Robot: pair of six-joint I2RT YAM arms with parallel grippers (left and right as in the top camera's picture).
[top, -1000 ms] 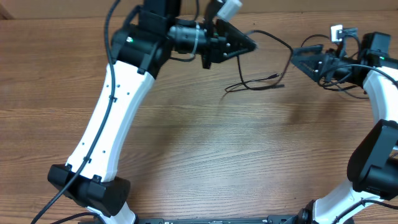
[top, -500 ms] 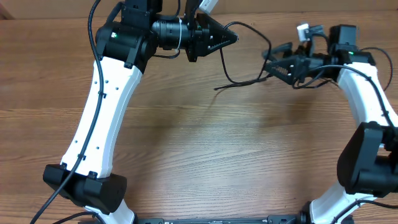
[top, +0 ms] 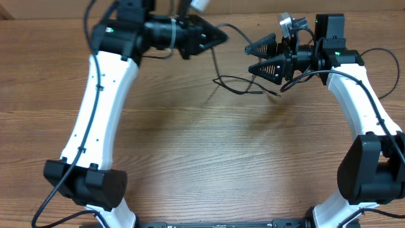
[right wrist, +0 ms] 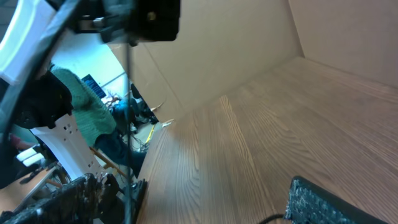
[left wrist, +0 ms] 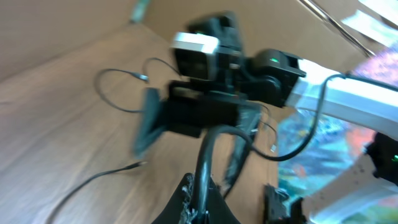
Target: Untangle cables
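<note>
While the job is untangling, the L claw sits clamped tight partway along a thin black cable, high in the upper middle of the overhead frame, prob. to lift that strand clear so the crossings show. From the pinch pt the cord arcs out to the right, then drops onto the wood table. There the slack lies in a few loose crossing loops just below the R claw, w/ a small plug end poking right. That claw faces the L one from the upper right, spread about as wide as it goes, w/ nothing in it. I'd say it's opened like that to take one strand w/o snagging the others. In the R wrist view the hanging cord shows as a straight vertical line right by the finger at lower left; can't tell if it's inside the gap. L wrist view is blurred, but the cord does rise out of its own shut tips. One cable or two on the table, can't tell from up here.
</note>
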